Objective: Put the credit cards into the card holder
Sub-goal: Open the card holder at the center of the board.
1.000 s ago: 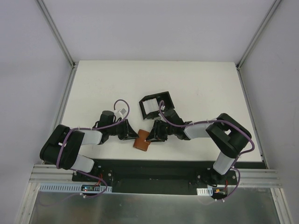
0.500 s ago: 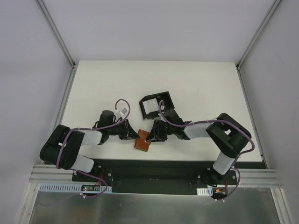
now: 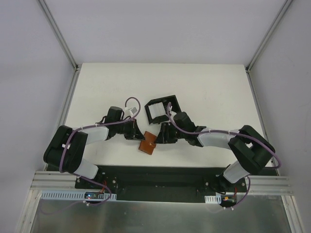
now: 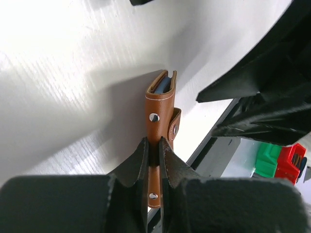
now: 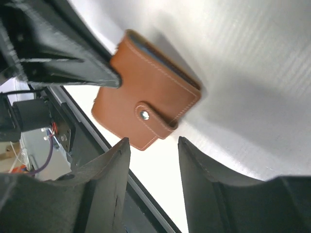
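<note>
A brown leather wallet [image 3: 147, 144] is held at a slant near the table's front edge, snap strap closed. My left gripper [image 3: 138, 135] is shut on one edge of the wallet [image 4: 160, 109]; a pale blue-grey card edge [image 4: 165, 85] shows inside its far end. My right gripper [image 3: 161, 136] is open and empty just right of the wallet [image 5: 146, 92], fingertips [image 5: 120, 145] short of it. The black card holder [image 3: 169, 101] sits behind both grippers with white cards [image 3: 157, 112] lying in it.
The black front rail [image 3: 160, 172] runs just beyond the table's near edge, close to the wallet. The left gripper's black finger [image 5: 73, 58] fills the upper left of the right wrist view. Green and red bins [image 4: 279, 158] show off the table.
The right arm has stretched out, its elbow swinging right and down, with the gripper still beside the wallet. The left wrist has shifted slightly back. The wallet has barely moved.
</note>
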Robot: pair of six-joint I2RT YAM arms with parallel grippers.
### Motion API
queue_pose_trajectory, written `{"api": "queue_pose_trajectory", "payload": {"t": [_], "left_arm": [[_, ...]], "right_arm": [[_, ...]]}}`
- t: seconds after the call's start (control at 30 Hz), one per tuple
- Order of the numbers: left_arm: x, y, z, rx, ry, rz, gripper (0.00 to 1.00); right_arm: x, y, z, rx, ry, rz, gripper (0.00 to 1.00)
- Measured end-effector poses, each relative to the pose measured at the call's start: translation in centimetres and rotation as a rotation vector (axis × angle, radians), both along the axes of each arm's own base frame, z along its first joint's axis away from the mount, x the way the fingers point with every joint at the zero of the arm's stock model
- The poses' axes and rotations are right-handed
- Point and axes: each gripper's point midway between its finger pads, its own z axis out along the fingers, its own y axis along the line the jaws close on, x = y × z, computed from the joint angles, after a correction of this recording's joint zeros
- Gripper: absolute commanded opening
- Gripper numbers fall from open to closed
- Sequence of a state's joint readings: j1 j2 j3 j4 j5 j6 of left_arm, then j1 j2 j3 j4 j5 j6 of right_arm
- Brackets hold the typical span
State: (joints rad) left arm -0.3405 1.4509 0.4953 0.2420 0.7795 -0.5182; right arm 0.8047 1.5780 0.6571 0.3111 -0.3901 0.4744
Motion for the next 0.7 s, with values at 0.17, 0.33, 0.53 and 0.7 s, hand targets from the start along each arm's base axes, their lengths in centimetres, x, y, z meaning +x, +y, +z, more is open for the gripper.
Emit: {"api": "queue_pose_trajectory", "payload": {"t": [0.17, 0.33, 0.53, 0.7], "left_arm": [[0.3, -0.3, -0.3, 0.004, 0.002, -0.057, 0.0], [-0.4, -0.9, -0.9, -0.001, 0.019, -0.116, 0.0], [-1.0, -1.2, -1.0, -0.005, 0.027, -0.147, 0.0], [-1.0, -1.2, -1.0, -0.003, 0.027, -0.146, 0.0]], "right_arm": [[0.0, 0.3, 1.3, 0.033, -0.086, 0.073, 0.45], [0.0, 1.3, 1.1, 0.052, -0.095, 0.145, 0.45], [0.4, 2.3, 0.4, 0.057, -0.087, 0.183, 0.43], [-0.2, 2.3, 0.0, 0.066, -0.059, 0.212, 0.41]]}}
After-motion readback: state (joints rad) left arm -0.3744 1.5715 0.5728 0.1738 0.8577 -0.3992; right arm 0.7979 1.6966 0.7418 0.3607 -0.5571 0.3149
